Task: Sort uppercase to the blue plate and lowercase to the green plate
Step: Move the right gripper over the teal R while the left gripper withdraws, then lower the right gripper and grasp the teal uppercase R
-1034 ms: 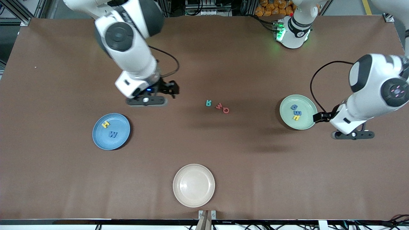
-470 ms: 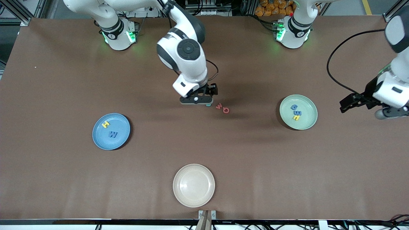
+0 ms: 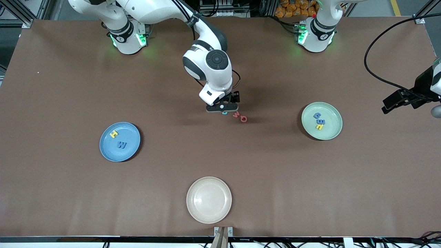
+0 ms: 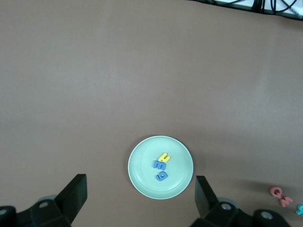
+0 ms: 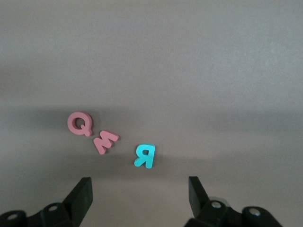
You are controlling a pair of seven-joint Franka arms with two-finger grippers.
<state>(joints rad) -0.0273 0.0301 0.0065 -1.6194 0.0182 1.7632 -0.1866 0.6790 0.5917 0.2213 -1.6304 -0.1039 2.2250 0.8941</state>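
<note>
My right gripper (image 3: 222, 110) hangs open just over the teal-green R (image 5: 144, 155), which lies between its fingers (image 5: 83, 189) in the right wrist view. Beside the R lie the red uppercase M (image 3: 236, 114) and the red Q (image 3: 243, 119). The blue plate (image 3: 129, 136) holds the yellow H (image 3: 114, 134) and the blue uppercase M (image 3: 121, 145). The green plate (image 3: 332, 119) holds the blue g (image 3: 317, 115), the blue m (image 3: 321, 121) and the yellow h (image 3: 319, 127). My left gripper (image 4: 140, 178) is open and empty, high up past the green plate at the left arm's end of the table.
A cream-white plate (image 3: 209, 199) with nothing on it sits near the table's front edge, nearer to the camera than the loose letters. The left arm's black cable (image 3: 373, 74) loops over the table near the green plate.
My right arm has swung from beside the blue plate to the middle and dropped over the R. My left arm has pulled up and away from the green plate.
</note>
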